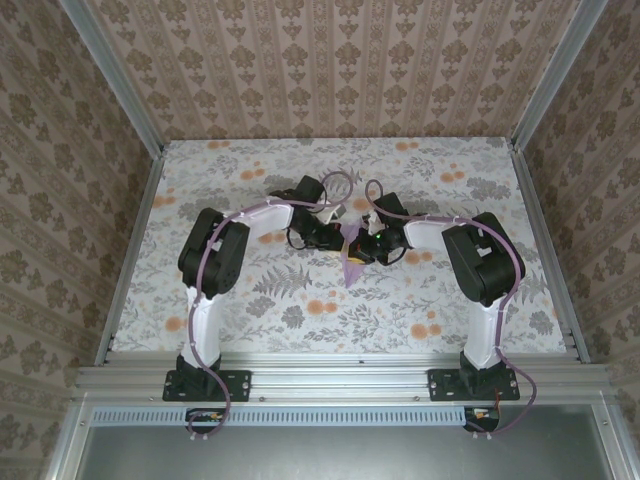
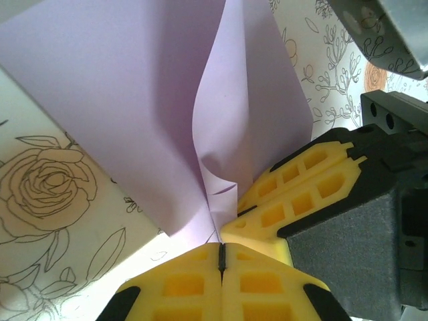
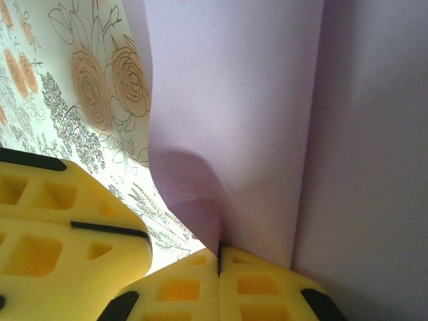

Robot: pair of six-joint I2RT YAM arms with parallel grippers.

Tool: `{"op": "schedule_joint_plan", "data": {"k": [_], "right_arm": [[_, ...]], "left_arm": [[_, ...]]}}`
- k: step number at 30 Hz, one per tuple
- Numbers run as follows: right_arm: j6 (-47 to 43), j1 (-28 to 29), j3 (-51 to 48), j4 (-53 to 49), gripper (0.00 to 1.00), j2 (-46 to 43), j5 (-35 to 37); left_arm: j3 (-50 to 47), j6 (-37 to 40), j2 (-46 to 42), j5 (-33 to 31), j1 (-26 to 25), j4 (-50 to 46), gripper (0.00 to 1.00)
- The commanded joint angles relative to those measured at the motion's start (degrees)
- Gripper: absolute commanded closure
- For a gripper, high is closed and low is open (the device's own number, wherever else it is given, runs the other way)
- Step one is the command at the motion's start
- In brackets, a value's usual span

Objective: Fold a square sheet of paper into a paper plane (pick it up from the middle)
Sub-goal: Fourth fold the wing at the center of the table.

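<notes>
Plainly, the left tool [image 2: 222,249], a pair of yellow ribbed plastic fingers, is pressed together on a gathered fold of the thin, pale lilac square sheet of paper [image 2: 134,93]. It pinches the sheet so that it rears up off the floral-patterned bench [image 1: 250,300] instead of lying flat. The paper sits at the middle of the bench, between the two arms, and rises in two broad panels with a soft curl bowing between them. It looks gathered this way to bring a centre crease into being. Just to the right, tips close beside the left tool's, the right tool [image 3: 219,257] has its yellow fingers likewise clamped and nips the same fold from the other side. Two grips set so close probably steady the fold line while the panels are drawn together.
</notes>
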Motion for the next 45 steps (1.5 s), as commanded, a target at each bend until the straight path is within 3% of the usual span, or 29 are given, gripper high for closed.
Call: {"op": "schedule_joint_plan", "data": {"k": [1, 33, 45], "right_arm": [[-1.40, 0.30, 0.82, -0.40, 0.95, 0.42, -0.17], [-2.09, 1.53, 0.60, 1.73, 0.96, -0.96, -0.96], [-1.97, 1.34, -1.26, -0.15, 0.96, -1.05, 2.20]], "left_arm": [[1.00, -0.29, 2.18, 1.06, -0.14, -1.04, 0.99], [-2.18, 1.98, 3.38, -2.59, -1.20, -2.09, 1.00], [-0.27, 1.61, 1.40, -2.62, -1.21, -2.94, 1.00]]}}
